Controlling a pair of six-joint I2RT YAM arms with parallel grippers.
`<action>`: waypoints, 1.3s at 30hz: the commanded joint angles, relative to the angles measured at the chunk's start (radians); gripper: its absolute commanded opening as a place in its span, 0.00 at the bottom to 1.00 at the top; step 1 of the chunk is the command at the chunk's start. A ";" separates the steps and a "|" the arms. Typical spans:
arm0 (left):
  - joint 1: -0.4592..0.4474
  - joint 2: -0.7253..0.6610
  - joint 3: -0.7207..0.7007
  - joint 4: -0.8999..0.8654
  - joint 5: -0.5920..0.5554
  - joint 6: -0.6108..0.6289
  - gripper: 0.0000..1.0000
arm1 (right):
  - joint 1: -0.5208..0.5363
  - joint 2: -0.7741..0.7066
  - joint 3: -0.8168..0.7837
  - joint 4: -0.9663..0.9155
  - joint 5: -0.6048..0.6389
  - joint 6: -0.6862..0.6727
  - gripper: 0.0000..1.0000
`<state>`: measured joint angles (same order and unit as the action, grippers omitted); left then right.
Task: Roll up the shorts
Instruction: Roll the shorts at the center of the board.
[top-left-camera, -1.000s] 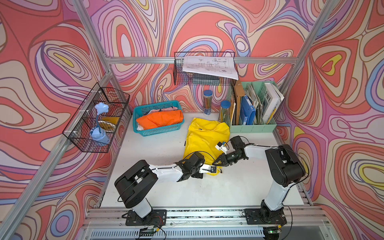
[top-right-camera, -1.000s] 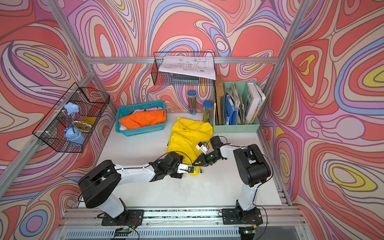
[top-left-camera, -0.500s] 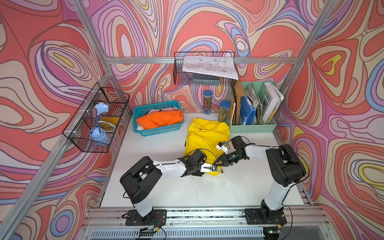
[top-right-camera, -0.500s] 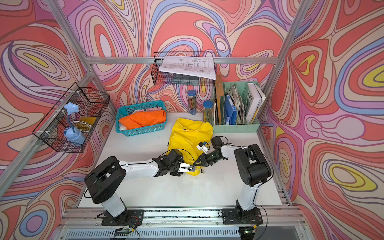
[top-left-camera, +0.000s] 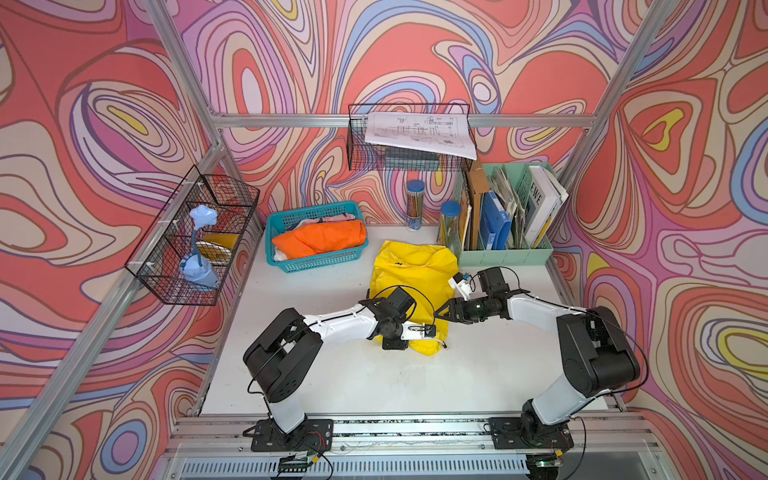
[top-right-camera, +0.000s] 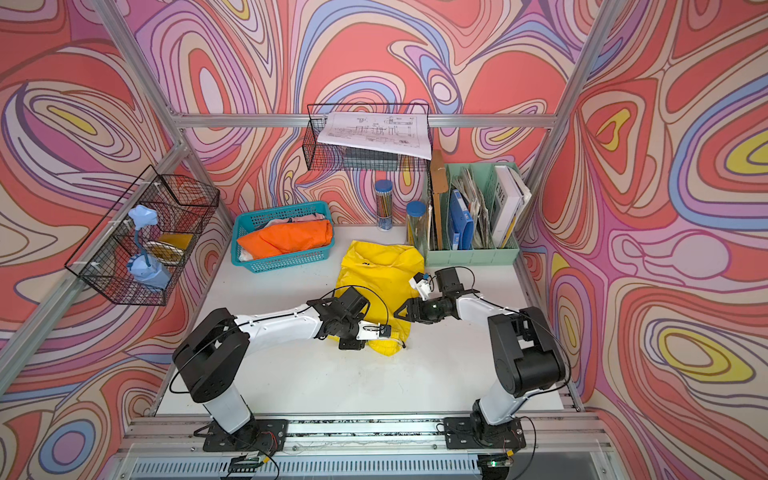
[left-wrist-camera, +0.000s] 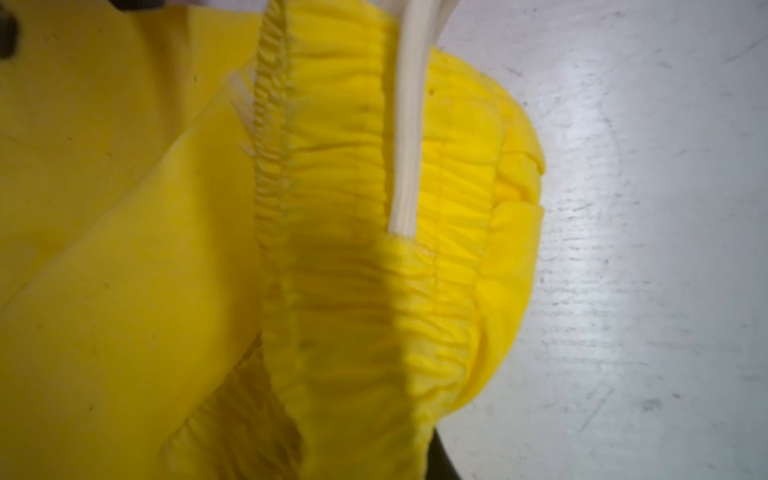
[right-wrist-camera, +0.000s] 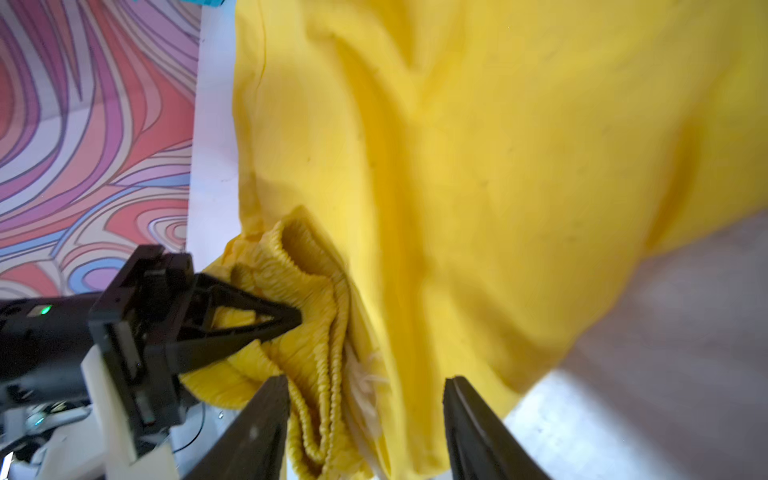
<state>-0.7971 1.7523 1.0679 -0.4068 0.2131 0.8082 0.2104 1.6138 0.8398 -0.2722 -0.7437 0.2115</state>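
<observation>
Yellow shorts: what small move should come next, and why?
Probably close the right claw on the waistband. Its jaws stand open astride the bunched waistband, while the left claw pinches it alongside. The rest of the yellow shorts lies flat, unrolled, so both ends likely need holding to turn evenly.

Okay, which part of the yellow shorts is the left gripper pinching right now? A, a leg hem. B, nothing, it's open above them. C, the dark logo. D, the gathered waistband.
D: in the right wrist view the left gripper is closed on the bunched elastic waistband of the shorts.
</observation>
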 joint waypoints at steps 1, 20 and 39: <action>0.009 0.033 0.067 -0.224 0.087 -0.033 0.00 | -0.013 -0.091 -0.021 0.028 0.268 0.053 0.59; 0.146 0.523 0.751 -0.862 0.300 -0.146 0.00 | 0.248 -0.769 -0.423 0.368 0.577 -0.447 0.64; 0.213 0.664 0.893 -0.993 0.348 -0.162 0.00 | 0.741 -0.531 -0.532 0.587 0.913 -1.074 0.64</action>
<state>-0.5945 2.3692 1.9545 -1.3483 0.5949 0.6758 0.9306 1.0515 0.3290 0.1982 0.1089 -0.7387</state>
